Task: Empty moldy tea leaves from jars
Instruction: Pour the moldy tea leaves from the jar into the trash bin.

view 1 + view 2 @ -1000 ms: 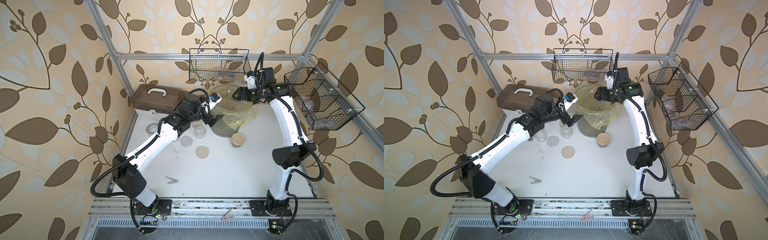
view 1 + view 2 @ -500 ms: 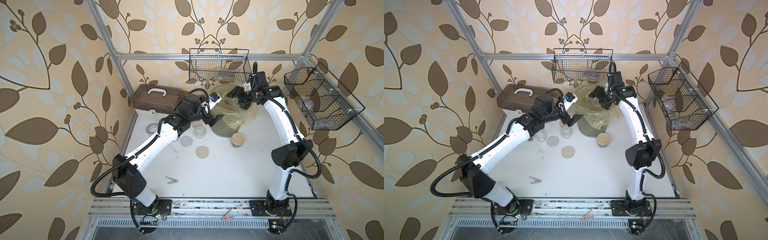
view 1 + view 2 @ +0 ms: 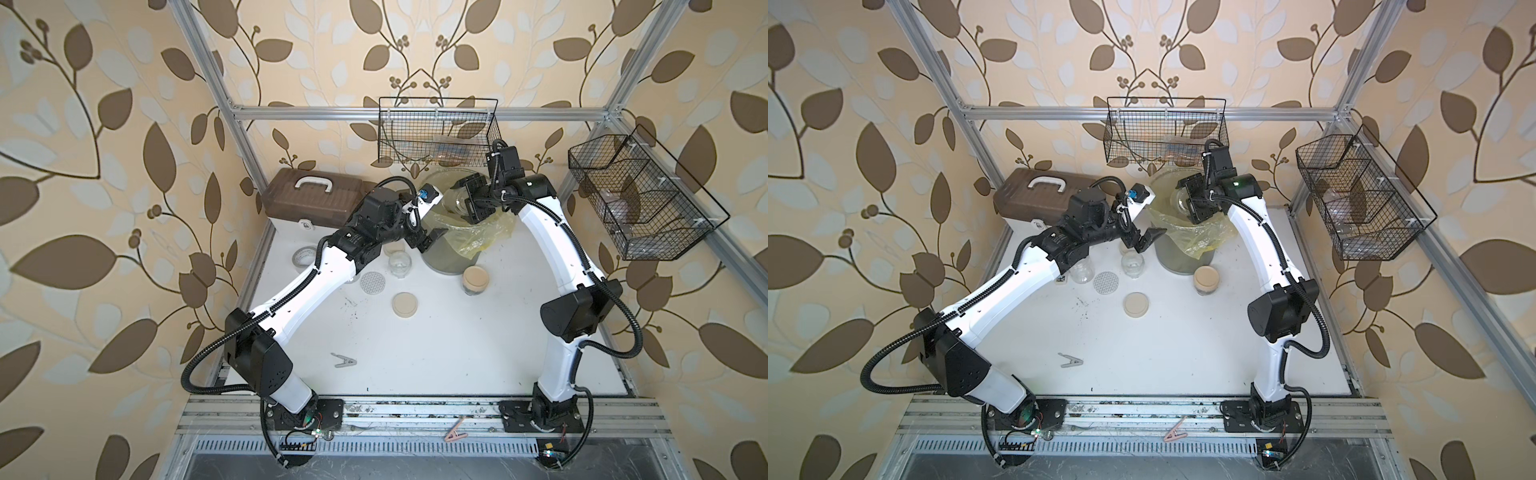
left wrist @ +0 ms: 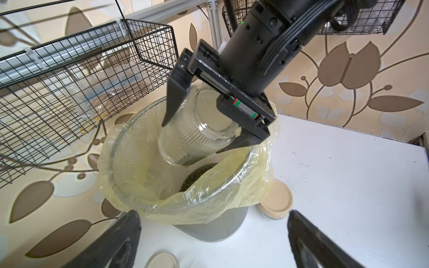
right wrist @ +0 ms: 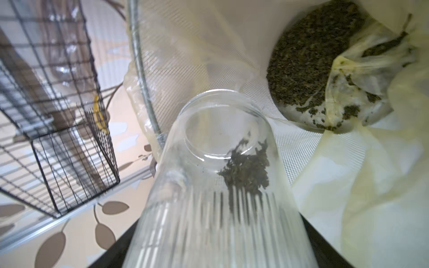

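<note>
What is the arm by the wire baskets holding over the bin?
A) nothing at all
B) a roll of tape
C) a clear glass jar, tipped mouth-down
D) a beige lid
C: the right gripper clamps a clear ribbed jar tilted over the bin, with a clump of tea leaves near its mouth.

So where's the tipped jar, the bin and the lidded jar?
tipped jar (image 4: 197, 139): left wrist view, ribbed side.
bin (image 3: 449, 258): a top view, grey wall.
lidded jar (image 3: 476, 275): a top view, beige lid.

Jar (image 4: 199, 132) above bin (image 4: 209, 232), leaves (image 5: 306, 51) inside
</note>
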